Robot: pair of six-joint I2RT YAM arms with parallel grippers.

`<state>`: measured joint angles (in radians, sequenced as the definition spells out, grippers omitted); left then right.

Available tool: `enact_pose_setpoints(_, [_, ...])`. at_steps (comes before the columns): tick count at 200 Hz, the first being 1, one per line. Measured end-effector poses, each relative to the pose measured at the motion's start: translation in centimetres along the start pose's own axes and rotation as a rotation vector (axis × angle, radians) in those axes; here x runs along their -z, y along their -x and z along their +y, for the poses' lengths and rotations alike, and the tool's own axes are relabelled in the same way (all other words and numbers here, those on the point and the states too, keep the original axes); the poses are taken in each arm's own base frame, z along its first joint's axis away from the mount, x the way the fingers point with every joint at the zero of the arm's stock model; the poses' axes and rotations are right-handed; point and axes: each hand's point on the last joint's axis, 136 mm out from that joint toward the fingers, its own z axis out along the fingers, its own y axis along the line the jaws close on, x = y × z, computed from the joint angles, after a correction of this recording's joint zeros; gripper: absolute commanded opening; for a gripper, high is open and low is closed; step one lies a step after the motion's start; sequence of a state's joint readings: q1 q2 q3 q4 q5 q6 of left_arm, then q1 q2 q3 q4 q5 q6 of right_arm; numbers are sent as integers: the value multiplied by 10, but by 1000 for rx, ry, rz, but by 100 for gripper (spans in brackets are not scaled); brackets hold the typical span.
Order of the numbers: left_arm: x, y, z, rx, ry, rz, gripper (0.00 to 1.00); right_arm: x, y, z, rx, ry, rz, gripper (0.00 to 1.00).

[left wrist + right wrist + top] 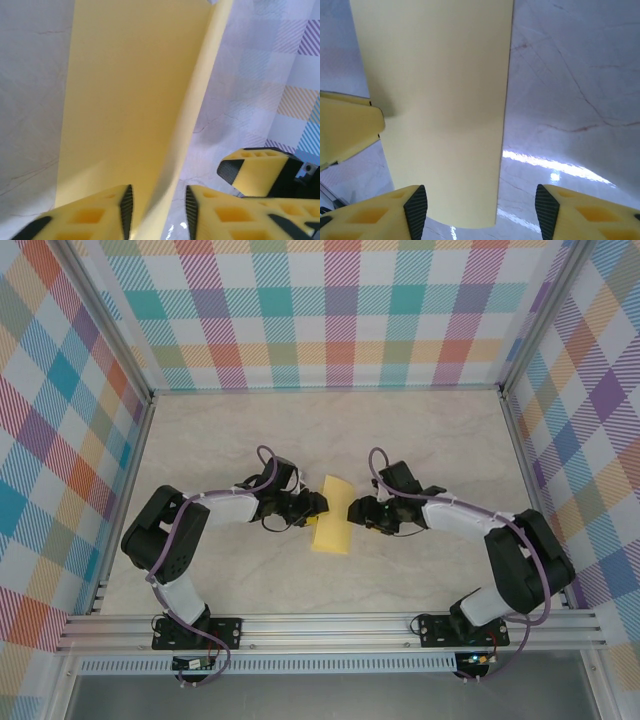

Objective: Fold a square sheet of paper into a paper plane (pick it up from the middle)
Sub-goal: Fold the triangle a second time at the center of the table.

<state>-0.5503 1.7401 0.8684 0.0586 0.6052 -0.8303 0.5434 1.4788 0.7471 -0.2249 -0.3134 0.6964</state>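
I can't read any text, label, brand, number or sign from here. The yellow sheet of paper [333,515] is plain. The marbled surface [420,430] bears only veining. The walls [330,310] carry only a coloured check pattern.

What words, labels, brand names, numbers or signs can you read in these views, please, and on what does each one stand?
No text can be read in these views.
Thin yellow sheet of paper: blank.
Pale marbled table top: veining, no print.
Checked pastel walls: pattern, no lettering.
Small circuit boards at the arm bases: too small to read.
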Motion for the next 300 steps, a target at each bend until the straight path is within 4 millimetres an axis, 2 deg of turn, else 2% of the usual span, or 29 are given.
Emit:
enact_pose_setpoints(42, [0, -6, -5, -15, -29, 34, 41, 2, -13, -5, 11, 20, 7, 70])
enact_pose_setpoints(66, [1, -6, -12, -29, -59, 45, 41, 0, -16, 4, 51, 43, 13, 71])
enact_pose_setpoints(102, [2, -3, -21, -41, -77, 42, 34, 1, -26, 18, 138, 52, 7, 71])
enact_pose_setpoints(129, [2, -2, -21, -40, -72, 39, 25, 4, -33, 31, 253, 30, -43, 71])
enact_pose_setpoints(146, [2, -1, -20, -35, -64, 31, 21, 3, -44, 41, 366, -10, -67, 71])
enact_pose_setpoints(194, [2, 0, -16, -26, -44, 28, 19, -6, -66, 72, 659, -130, -152, 72])
enact_pose_setpoints(236, [2, 0, -16, -26, -43, 27, 19, -18, -63, 88, 771, -255, -225, 72])
enact_pose_setpoints(278, [2, -1, -15, -21, -39, 31, 19, -32, -61, 82, 817, -378, -247, 67])
enact_pose_setpoints(300, [2, -1, -15, -21, -38, 31, 19, -31, -62, 75, 830, -421, -250, 55])
